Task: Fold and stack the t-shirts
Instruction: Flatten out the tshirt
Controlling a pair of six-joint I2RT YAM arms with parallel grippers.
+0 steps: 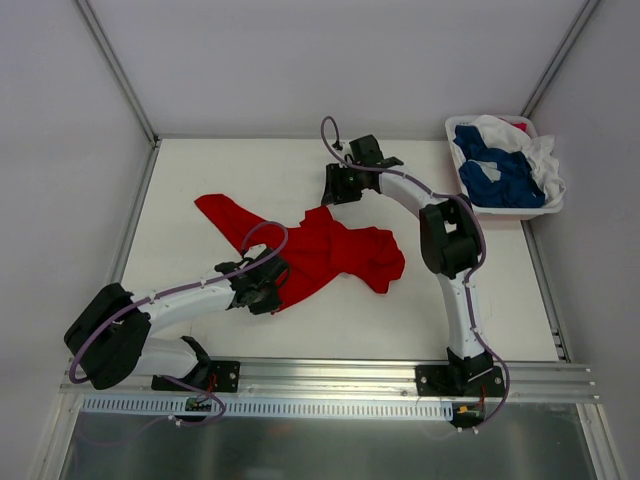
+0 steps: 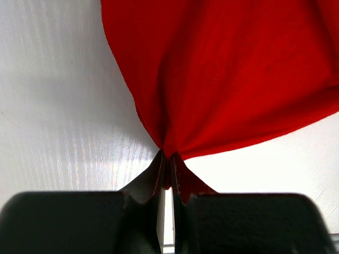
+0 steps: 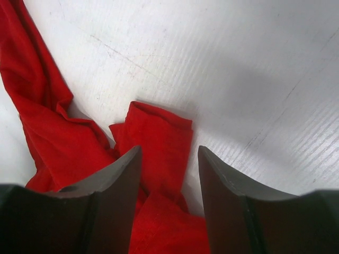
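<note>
Red shirt (image 1: 335, 255) lies crumpled; left gripper (image 2: 167, 168) pinches its edge, right gripper (image 3: 168, 159) spread over it. Basket (image 1: 506, 213) beyond holds blue shirt (image 1: 497, 176), white shirt (image 1: 541, 160), perhaps more.

A flat white table top (image 1: 350, 320) with fine ribbed lines and some faint scratches stands between plain pale grey walls (image 1: 330, 60). Thin silver metal posts (image 1: 115, 70) run up the two back corners. A long silver aluminium rail (image 1: 330, 375) lies along the near edge. The light is soft and even.

No readable text, label, brand or number appears on anything.
</note>
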